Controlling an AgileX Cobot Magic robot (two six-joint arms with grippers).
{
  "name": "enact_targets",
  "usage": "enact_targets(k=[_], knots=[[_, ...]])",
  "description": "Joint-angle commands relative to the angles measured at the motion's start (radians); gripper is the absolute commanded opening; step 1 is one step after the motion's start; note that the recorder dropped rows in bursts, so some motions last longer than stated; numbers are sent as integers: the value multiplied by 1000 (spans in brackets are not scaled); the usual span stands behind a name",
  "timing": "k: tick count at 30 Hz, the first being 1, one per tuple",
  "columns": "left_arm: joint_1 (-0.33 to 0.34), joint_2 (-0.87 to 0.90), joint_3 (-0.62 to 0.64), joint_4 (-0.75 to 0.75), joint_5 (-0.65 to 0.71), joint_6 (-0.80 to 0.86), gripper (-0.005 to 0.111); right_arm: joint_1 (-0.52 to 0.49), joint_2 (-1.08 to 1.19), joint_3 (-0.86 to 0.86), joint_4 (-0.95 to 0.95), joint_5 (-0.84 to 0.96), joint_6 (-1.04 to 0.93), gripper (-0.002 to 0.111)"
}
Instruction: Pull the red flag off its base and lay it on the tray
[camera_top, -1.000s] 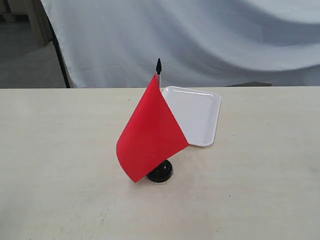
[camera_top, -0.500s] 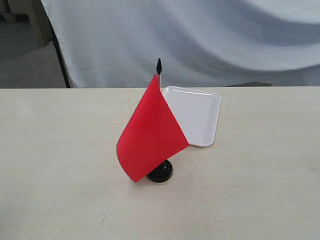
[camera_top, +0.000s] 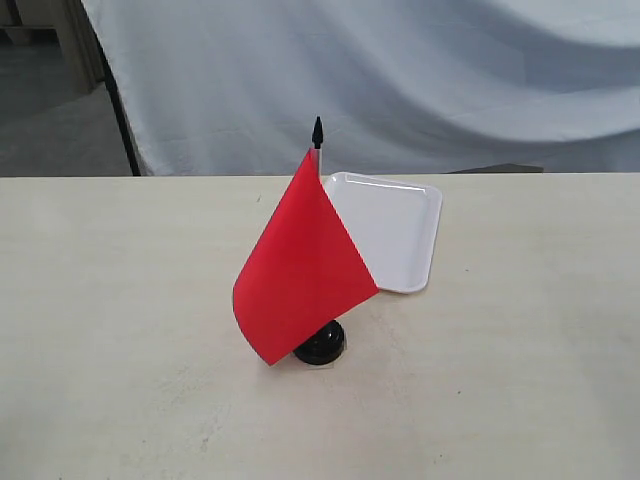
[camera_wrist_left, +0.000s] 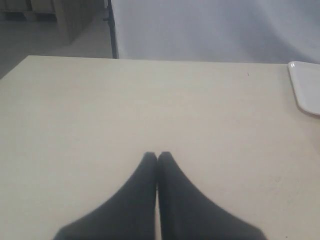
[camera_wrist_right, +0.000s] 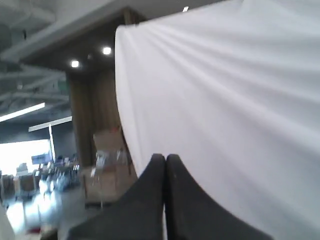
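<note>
The red flag (camera_top: 300, 270) stands upright in the round black base (camera_top: 322, 346) at the middle of the table, its black pointed tip uppermost. Right behind it lies the white tray (camera_top: 395, 232), whose corner (camera_wrist_left: 305, 87) also shows in the left wrist view. Neither gripper appears in the exterior view. My left gripper (camera_wrist_left: 157, 156) is shut with nothing in it, low over bare tabletop and apart from the tray. My right gripper (camera_wrist_right: 165, 158) is shut and empty too, pointing up at the white cloth backdrop.
The pale table (camera_top: 120, 300) spreads wide to both sides of the flag. A white draped cloth (camera_top: 400, 80) hangs behind its far edge. A dark stand leg (camera_top: 120, 120) rises at the back left.
</note>
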Motion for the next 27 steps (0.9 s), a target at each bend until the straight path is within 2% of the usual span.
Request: enact_targets(k=[1, 5, 12, 17, 22, 27], knots=[[-10, -1, 2, 0, -3, 1, 0, 5, 330, -7, -154, -190, -76, -1], [-10, -1, 2, 0, -3, 1, 0, 5, 626, -14, -209, -324, -166, -1], [-10, -1, 2, 0, -3, 1, 0, 5, 1006, -70, -259, -339, -168, -1], [-10, -1, 2, 0, -3, 1, 0, 3, 1136, -167, -442, -339, -311, -1], [-10, -1, 2, 0, -3, 1, 0, 3, 1201, -293, -645, -226, -295, -1], [-10, -1, 2, 0, -3, 1, 0, 3, 1244, -375, -685, -210, -231, -1]])
